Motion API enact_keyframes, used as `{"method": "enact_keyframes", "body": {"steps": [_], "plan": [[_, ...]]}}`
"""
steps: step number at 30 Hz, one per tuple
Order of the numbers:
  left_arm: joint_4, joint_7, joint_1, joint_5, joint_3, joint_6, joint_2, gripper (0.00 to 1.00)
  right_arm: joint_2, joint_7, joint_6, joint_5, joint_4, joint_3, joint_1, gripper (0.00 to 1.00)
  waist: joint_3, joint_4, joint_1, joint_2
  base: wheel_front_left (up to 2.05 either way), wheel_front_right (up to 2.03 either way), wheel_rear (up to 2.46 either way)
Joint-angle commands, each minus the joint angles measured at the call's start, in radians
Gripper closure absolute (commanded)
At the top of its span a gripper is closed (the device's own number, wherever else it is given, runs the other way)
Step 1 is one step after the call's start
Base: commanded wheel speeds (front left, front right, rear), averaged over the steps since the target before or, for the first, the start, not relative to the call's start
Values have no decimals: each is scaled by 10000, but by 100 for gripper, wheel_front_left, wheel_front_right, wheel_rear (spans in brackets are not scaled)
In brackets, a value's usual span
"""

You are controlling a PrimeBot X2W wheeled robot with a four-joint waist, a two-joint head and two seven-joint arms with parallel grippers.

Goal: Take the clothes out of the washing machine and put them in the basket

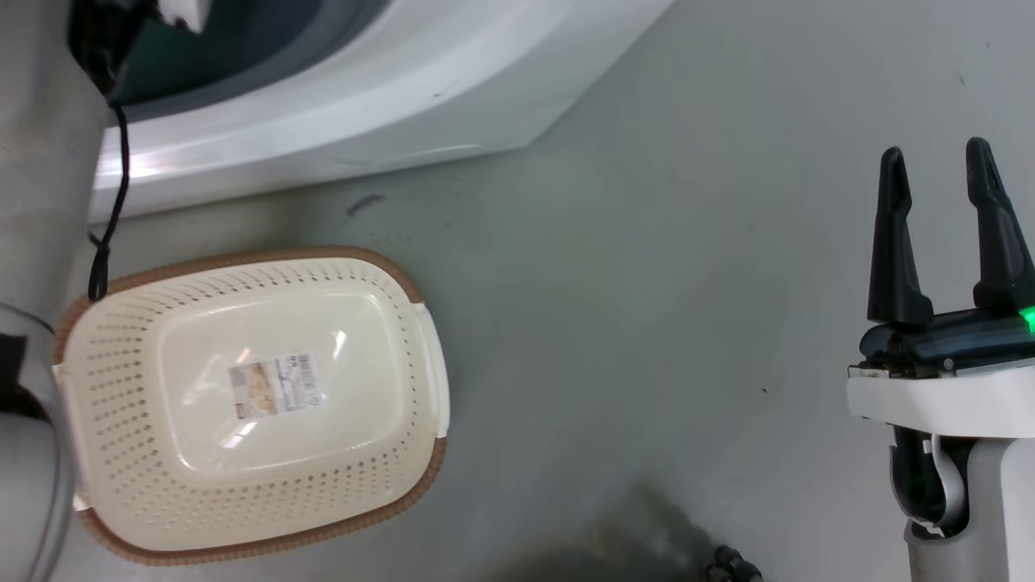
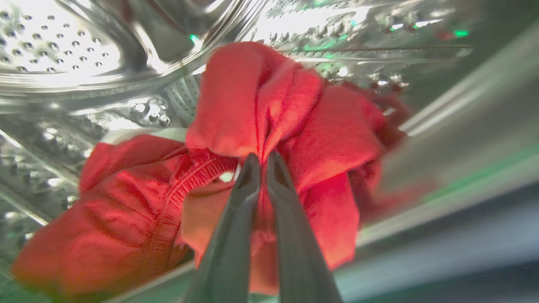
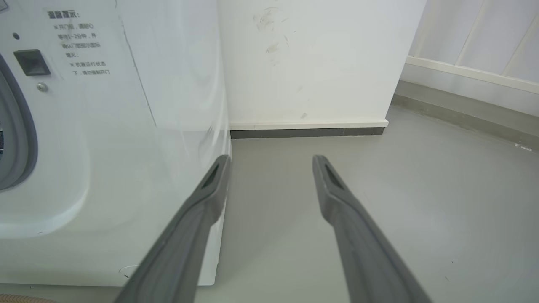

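Observation:
Inside the shiny perforated drum of the washing machine [image 2: 63, 46], the red clothes [image 2: 273, 118] lie bunched. My left gripper [image 2: 262, 158] is shut on a fold of the red clothes, which rises ahead of the fingertips. More red fabric with a ribbed hem spreads to the lower left. In the head view the white washing machine [image 1: 323, 105] front runs across the top, and the cream basket [image 1: 251, 396] with a brown rim sits on the floor below it, holding nothing but a paper label. My right gripper [image 1: 938, 162] stands open at the right over bare floor; its fingers [image 3: 210, 189] point past the machine's corner.
My pale left forearm [image 1: 40, 202] with a black cable runs up the head view's left edge into the porthole. A white wall with a dark skirting [image 3: 307, 132] stands behind the machine. Grey floor [image 1: 647, 283] stretches right of the basket.

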Motion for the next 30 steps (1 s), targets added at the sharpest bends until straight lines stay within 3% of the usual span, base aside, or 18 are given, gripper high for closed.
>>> {"method": "enact_keyframes", "body": {"steps": [1,12,18,24,30], "plan": [[-91,-298,282,-4,-119,-5,-11,100,11,-23,-7,-114,21,-12,103,0,-648,533,0,0,0,0,0],[-495,-3019,2593,-502,-740,-5,-458,100,10,-21,-7,-740,323,35,987,0,-2609,1491,0,0,0,0,0],[-1024,-3892,3953,-651,-658,226,-685,100,10,-23,-7,-925,495,19,1670,0,-3760,1927,0,0,0,0,0],[-2733,-4069,5383,-628,-322,744,-442,100,10,-21,-7,-1136,561,66,2215,0,-4725,2234,0,0,0,0,0],[-5298,-4077,6797,-561,-23,1461,228,100,11,-21,-7,-1172,628,22,2575,0,-5351,2473,0,0,0,0,0]]}}
